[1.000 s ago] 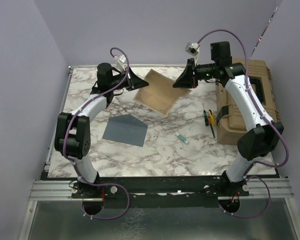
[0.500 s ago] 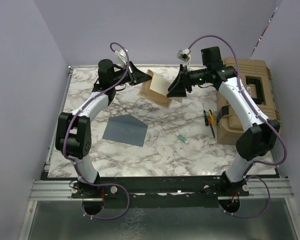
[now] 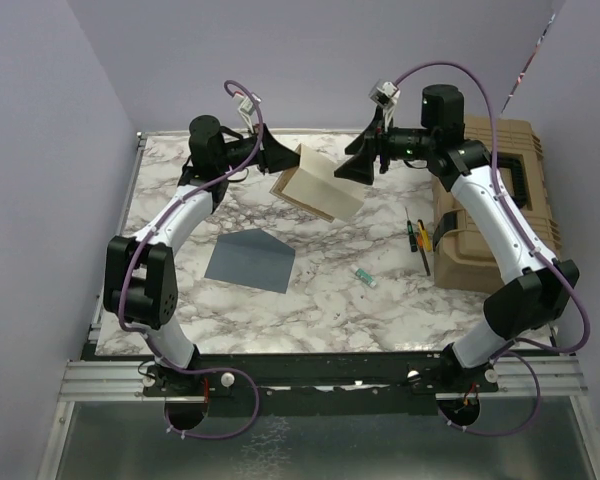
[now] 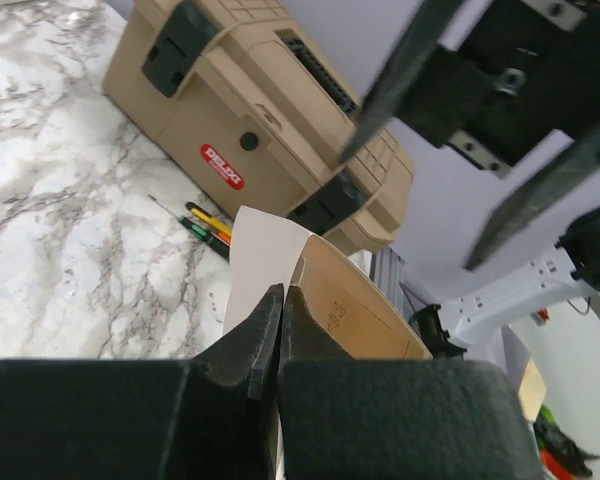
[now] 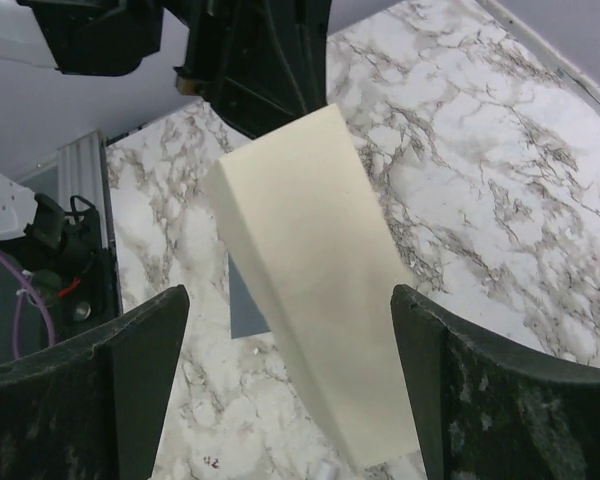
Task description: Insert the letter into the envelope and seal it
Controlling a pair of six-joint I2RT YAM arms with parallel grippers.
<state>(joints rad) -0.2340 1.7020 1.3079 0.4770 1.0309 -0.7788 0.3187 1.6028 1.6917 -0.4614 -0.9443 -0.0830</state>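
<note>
L end effector [image 3: 283, 160] is clamped on the letter [image 3: 320, 188], jaws together on its 10 o'clock corner; L wrist view shows the paper edge pinched betw. the pads. R end effector [image 3: 357, 167] sits just beside the sheet at approx. 2 o'clock, jaws wide apart. In R wrist view the letter lies betw. the fingers w/o touching either.

Change over the last sec: the sheet was spread flat betw. both arms, tan bordered face up. Half a sec ago it was bending over. Now it's doubled, pale cream back outward, brown-bordered face tucked inside (visible from L wrist). R has let go and drawn back a bit, so L alone carries it, apparently clear of the table [image 3: 320, 290].

Meaning, as I read it: fold is still loose and not finished, so the sheet may not yet be small enough for the pocket. Insertion not begun. The blue-grey envelope [image 3: 250, 260] lies flat on the table at approx. 7 o'clock from the letter, well apart, untouched. Can't tell if the flap is open.

Next prob.: R closes on the sheet again to go on folding it, still up in the air. Risk: a one-corner pinch may let the fold spring open.

Toolbox [image 3: 490, 215] is at the table's 3 o'clock, w/ screwdrivers [image 3: 418, 240] and a small tube [image 3: 366, 278] near it.
</note>
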